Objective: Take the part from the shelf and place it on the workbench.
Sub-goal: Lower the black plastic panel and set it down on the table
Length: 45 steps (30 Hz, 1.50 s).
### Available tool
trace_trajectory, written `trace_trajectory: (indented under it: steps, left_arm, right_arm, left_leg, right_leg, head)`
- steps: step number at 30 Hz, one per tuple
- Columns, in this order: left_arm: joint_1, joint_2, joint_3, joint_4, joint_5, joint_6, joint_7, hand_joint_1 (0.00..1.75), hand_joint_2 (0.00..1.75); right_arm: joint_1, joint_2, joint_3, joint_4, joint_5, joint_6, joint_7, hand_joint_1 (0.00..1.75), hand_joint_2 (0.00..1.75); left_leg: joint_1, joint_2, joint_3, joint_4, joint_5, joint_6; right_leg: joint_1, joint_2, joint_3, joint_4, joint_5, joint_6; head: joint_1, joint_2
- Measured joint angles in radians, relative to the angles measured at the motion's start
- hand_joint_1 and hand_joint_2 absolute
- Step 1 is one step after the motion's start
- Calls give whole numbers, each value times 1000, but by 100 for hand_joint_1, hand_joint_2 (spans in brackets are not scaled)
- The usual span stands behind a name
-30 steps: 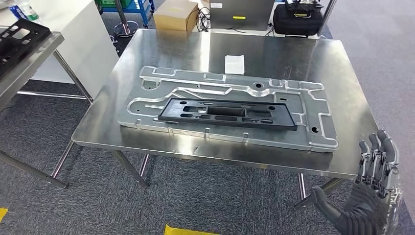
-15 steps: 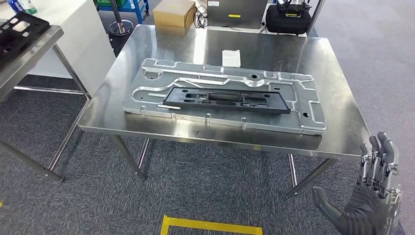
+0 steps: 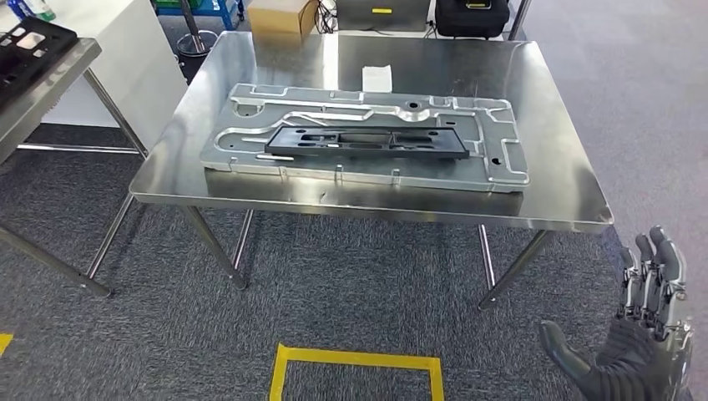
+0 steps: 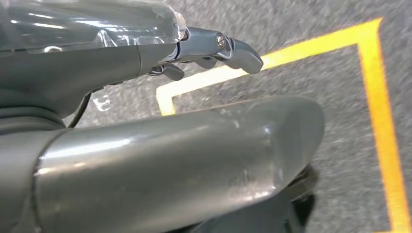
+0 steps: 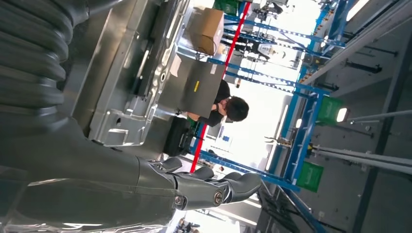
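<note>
Right hand [image 3: 647, 334] empty, fingers spread, below workbench [image 3: 576, 200] edge | part [image 3: 366, 142] on workbench

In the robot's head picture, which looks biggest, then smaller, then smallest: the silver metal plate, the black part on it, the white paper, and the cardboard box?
1. Silver metal plate, biggest.
2. Black part lying on it.
3. Cardboard box, then white paper, smallest. The box is cut off by the picture's edge and farther away.

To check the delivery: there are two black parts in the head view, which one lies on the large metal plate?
The long black part in the middle of the workbench; it lies flat on the silver plate. The other black part sits on the separate table at far left.
</note>
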State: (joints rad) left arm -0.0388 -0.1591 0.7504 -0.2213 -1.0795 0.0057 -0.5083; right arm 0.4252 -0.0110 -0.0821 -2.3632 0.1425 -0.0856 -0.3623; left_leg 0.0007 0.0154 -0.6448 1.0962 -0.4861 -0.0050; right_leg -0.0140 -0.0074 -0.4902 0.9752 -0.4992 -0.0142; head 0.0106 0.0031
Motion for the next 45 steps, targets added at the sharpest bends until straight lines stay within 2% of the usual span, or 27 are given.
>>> trace_trajectory:
  steps: [2, 3, 4, 5, 7, 9, 10, 12, 14, 17, 18, 20, 21, 23, 24, 26, 29, 31, 33, 34, 35, 36, 38, 40, 41, 43, 45]
  left_arm:
    - [2, 0, 0, 0, -1, 0, 1, 0, 0]
    - [2, 0, 0, 0, -2, 0, 1, 0, 0]
    - [2, 0, 0, 0, -3, 0, 1, 0, 0]
    - [2, 0, 0, 0, -3, 0, 2, 0, 0]
    - [0, 0, 0, 0, -3, 0, 2, 0, 0]
    - [-2, 0, 0, 0, -3, 0, 2, 0, 0]
    - [-2, 0, 0, 0, -3, 1, 1, 0, 0]
    - [-1, 1, 0, 0, -3, 1, 2, 0, 0]
    - [-1, 1, 0, 0, -4, 1, 2, 0, 0]
    - [-2, 1, 0, 0, -9, 2, 2, 0, 0]
    - [-2, 1, 0, 0, -11, 2, 2, 0, 0]
    - [-1, 1, 0, 1, -16, 3, 3, 0, 0]
    - [-1, 1, 0, 1, -17, 4, 3, 0, 0]
    - [-1, 0, -1, 1, -21, 6, 3, 0, 0]
    - [-2, 0, -1, 1, -22, 7, 3, 0, 0]
    - [-2, -1, -1, 1, -24, 9, 3, 0, 0]
    - [-2, -1, -2, 1, -29, 13, 6, 0, 0]
    - [-2, 0, -2, 1, -33, 16, 9, 0, 0]
    - [-1, 0, -2, 1, -35, 18, 12, 0, 0]
    - [-1, 0, -2, 1, -37, 18, 13, 0, 0]
    - [-2, 0, -2, 1, -38, 18, 13, 0, 0]
    - [-2, 0, -2, 1, -39, 18, 13, 0, 0]
    - [-5, 0, -2, 1, -41, 18, 14, 0, 0]
    - [-8, 0, -2, 1, -41, 18, 14, 0, 0]
    - [-10, 0, -2, 1, -41, 18, 14, 0, 0]
    - [-10, 0, -2, 1, -42, 19, 15, 0, 0]
    - [-10, 0, -2, 1, -42, 19, 16, 0, 0]
  right_arm:
    - [2, 8, -4, 0, 0, 6, 1, 0, 175]
    - [3, 12, -5, 0, 0, 6, 1, 0, 175]
    - [3, 15, -7, 0, 0, 6, 2, 0, 175]
    - [4, 18, -9, 0, 0, 6, 2, 0, 175]
    - [4, 22, -12, 0, 0, 6, 2, 0, 175]
    - [4, 24, -14, 0, 0, 6, 2, 0, 175]
    - [5, 25, -16, -1, 0, 7, 1, 0, 175]
    - [6, 27, -18, -1, 0, 9, 2, 0, 87]
    - [10, 29, -19, -1, 0, 14, 2, 0, 0]
    - [14, 30, -21, -1, 1, 19, 2, 0, 0]
    - [14, 30, -21, -1, 1, 20, 3, 0, 0]
    - [16, 30, -22, -1, 1, 22, 5, 0, 0]
    - [16, 30, -23, 0, 1, 23, 6, 0, 0]
    - [16, 30, -25, -1, 1, 25, 8, 0, 0]
    - [16, 30, -26, -1, 1, 27, 10, 0, 0]
    - [16, 30, -29, -1, 1, 30, 12, 0, 0]
    - [17, 31, -31, -1, 0, 37, 14, 0, 0]
    - [17, 32, -32, -1, 0, 40, 15, 0, 0]
    - [17, 34, -33, -1, -1, 42, 16, 0, 0]
    - [17, 35, -34, 0, -2, 42, 16, 0, 0]
    - [17, 36, -35, 0, -3, 43, 17, 0, 0]
    - [17, 36, -35, 0, -4, 43, 17, 0, 0]
    - [18, 37, -35, 1, -4, 46, 17, 0, 0]
    - [17, 38, -35, 1, -4, 49, 17, 0, 0]
    - [17, 38, -35, 1, -4, 51, 17, 0, 0]
    - [16, 38, -35, 1, -4, 55, 17, 0, 0]
    - [17, 39, -34, 2, -2, 57, 19, 0, 0]
  left_leg:
    - [3, -5, -29, 121, -93, -6]
    - [5, -6, -32, 170, -110, -8]
    - [6, -6, -22, 192, -102, -10]
    - [7, -6, 4, 181, -77, -11]
    - [9, -7, 100, 68, -33, -9]
    - [6, -11, 184, -58, -45, -2]
    - [3, -12, 200, -90, -57, 4]
    - [1, -10, 194, -101, -48, 21]
    - [3, -3, 177, -106, -25, 39]
    - [0, 3, 135, -108, 11, 55]
    - [-2, 5, 120, -108, 22, 56]
    - [-6, 9, 89, -105, 45, 55]
    - [-7, 10, 73, -103, 56, 53]
    - [-10, 10, 46, -97, 76, 49]
    - [-12, 10, 35, -93, 87, 45]
    - [-12, 10, 25, -90, 105, 34]
    - [-7, 6, 15, -81, 107, 15]
    - [-3, -2, -8, -9, 24, 3]
    - [1, -5, -35, 116, -77, -5]
    - [3, -5, -39, 167, -96, -7]
    - [5, -5, -30, 192, -90, -9]
    - [7, -5, -5, 185, -64, -10]
    - [9, -7, 89, 79, -26, -10]
    - [7, -10, 179, -50, -46, -2]
    - [5, -11, 197, -85, -62, 5]
    - [3, -10, 190, -97, -56, 23]
    - [4, -5, 171, -102, -34, 42]
  right_leg:
    - [1, 0, -29, 2, 22, -5]
    - [2, 1, -45, 5, 33, -3]
    - [1, 1, -63, 9, 45, -1]
    - [1, 1, -82, 15, 55, 2]
    - [0, 2, -115, 30, 71, 11]
    - [0, 3, -135, 43, 85, 22]
    - [1, 3, -139, 45, 93, 29]
    - [-1, 3, -141, 43, 109, 43]
    - [-4, 5, -153, 64, 80, 53]
    - [-6, 7, -189, 207, -68, 61]
    - [-7, 6, -197, 263, -99, 63]
    - [-7, 6, -183, 317, -91, 64]
    - [-6, 6, -151, 293, -63, 61]
    - [-1, 6, -43, 167, -30, 50]
    - [2, 5, 16, 85, -32, 43]
    - [10, 4, 75, -10, -54, 33]
    - [9, 0, 62, -25, -37, 16]
    - [4, -5, 41, -27, -15, 4]
    - [5, -5, 8, -21, 8, -1]
    - [5, -5, -12, -16, 19, 0]
    - [4, -5, -33, -8, 30, 2]
    - [3, -5, -55, 1, 39, 5]
    - [1, -4, -95, 23, 53, 14]
    - [1, -5, -118, 41, 66, 26]
    - [2, -5, -122, 44, 73, 32]
    - [1, -6, -126, 44, 88, 46]
    - [-3, -3, -140, 66, 58, 56]
  head:
    - [-3, 0]
    - [-3, 0]
    - [-3, 0]
    - [-3, 0]
    - [-4, 0]
    - [-3, 0]
    - [-4, 0]
    - [-7, 0]
    - [-6, 0]
    - [1, 0]
    - [2, 0]
    - [2, 0]
    - [2, 0]
    - [2, 0]
    - [1, 0]
    - [0, 0]
    - [1, 0]
    - [-1, 0]
    - [-3, 0]
    - [-3, 0]
    - [-3, 0]
    - [-4, 0]
    - [-4, 0]
    - [-3, 0]
    - [-4, 0]
    - [-8, 0]
    - [-9, 0]
